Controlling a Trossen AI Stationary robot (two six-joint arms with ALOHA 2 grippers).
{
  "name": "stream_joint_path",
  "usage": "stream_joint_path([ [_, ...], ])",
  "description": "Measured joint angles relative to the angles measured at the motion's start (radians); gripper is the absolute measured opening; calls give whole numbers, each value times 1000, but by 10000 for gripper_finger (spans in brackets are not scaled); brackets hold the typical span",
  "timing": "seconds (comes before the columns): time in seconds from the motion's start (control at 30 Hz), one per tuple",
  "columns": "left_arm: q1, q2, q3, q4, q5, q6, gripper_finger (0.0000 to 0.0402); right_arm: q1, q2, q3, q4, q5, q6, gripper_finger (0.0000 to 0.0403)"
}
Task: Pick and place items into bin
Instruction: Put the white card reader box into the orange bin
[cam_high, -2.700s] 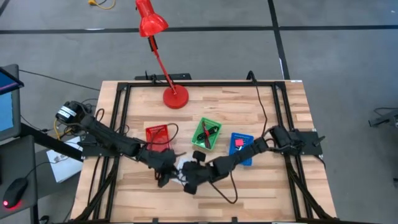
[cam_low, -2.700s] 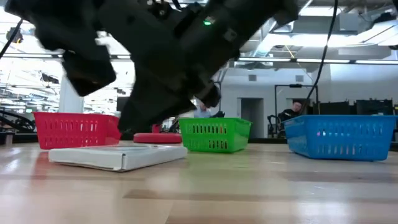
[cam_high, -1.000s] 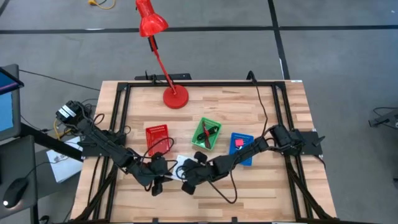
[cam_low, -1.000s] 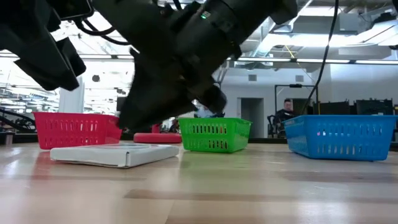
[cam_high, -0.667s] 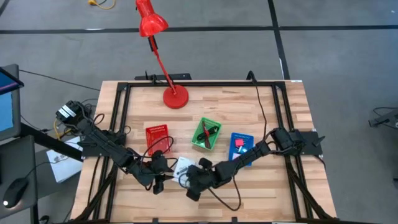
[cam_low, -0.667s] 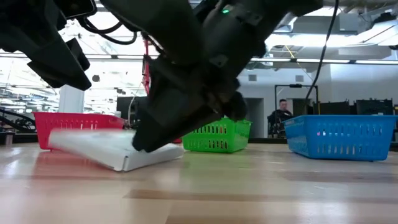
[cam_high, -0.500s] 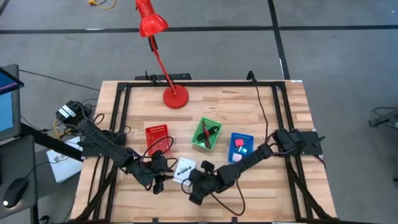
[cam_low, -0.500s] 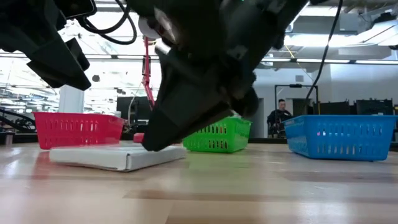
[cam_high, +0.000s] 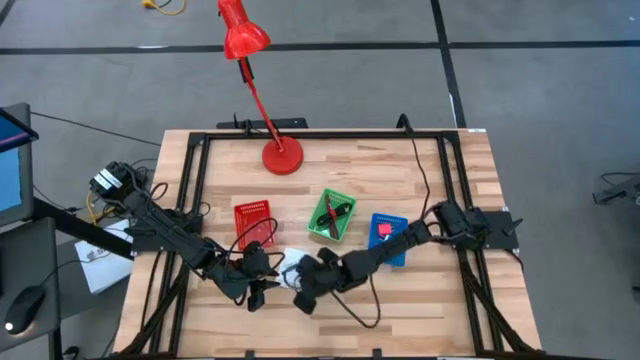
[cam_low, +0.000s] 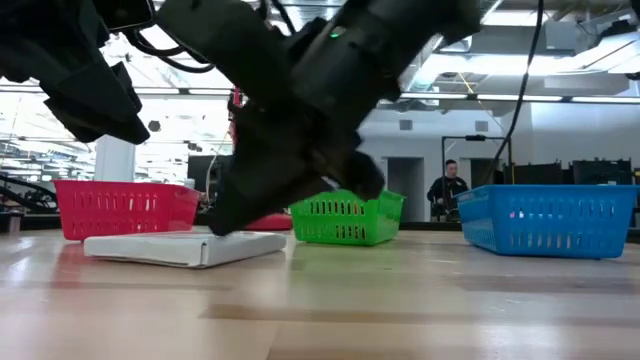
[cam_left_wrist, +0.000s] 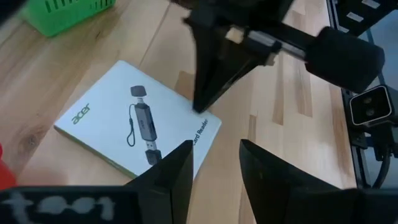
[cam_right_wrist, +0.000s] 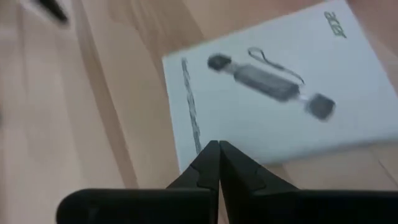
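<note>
- i see r gripper (cam_right_wrist: 217, 163) fingers pinched together, tips at edge of white card (cam_right_wrist: 273, 99) – holding nothing
- l gripper (cam_left_wrist: 214, 165) part open, empty, over card

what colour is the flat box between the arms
White, with a black printed picture; the left wrist view shows it best.

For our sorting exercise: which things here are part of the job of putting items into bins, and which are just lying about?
Part of the job:
white box
red bin
green bin
blue bin
left hand
right hand

Just lying about:
red lamp
</note>
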Motion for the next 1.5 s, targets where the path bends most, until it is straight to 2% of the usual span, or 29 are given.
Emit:
stream_joint_path([
  [0.07,0,0,0,0,4,-1,119,-22,0,0,36,-44,2,1],
  [0.23,0,0,0,0,9,-11,119,-39,0,0,76,-65,-54,1],
  [0.43,15,48,0,8,-43,-16,119,3,-20,0,62,114,-125,1],
  [0.63,47,240,34,141,-20,12,119,-69,-20,0,-37,154,-100,0],
  [0.77,47,337,105,147,-23,35,119,-99,-23,-1,-125,148,-83,0],
  [0.93,54,384,150,151,-24,49,119,-105,-37,1,-116,143,-108,0],
  [1.17,45,381,151,108,70,-34,119,-109,-38,0,-152,115,-108,0],
  [1.3,28,379,152,103,109,-55,118,-108,-36,0,-162,57,-87,0],
  [1.5,7,342,150,34,157,23,118,-61,-35,0,-160,-10,-58,0],
])
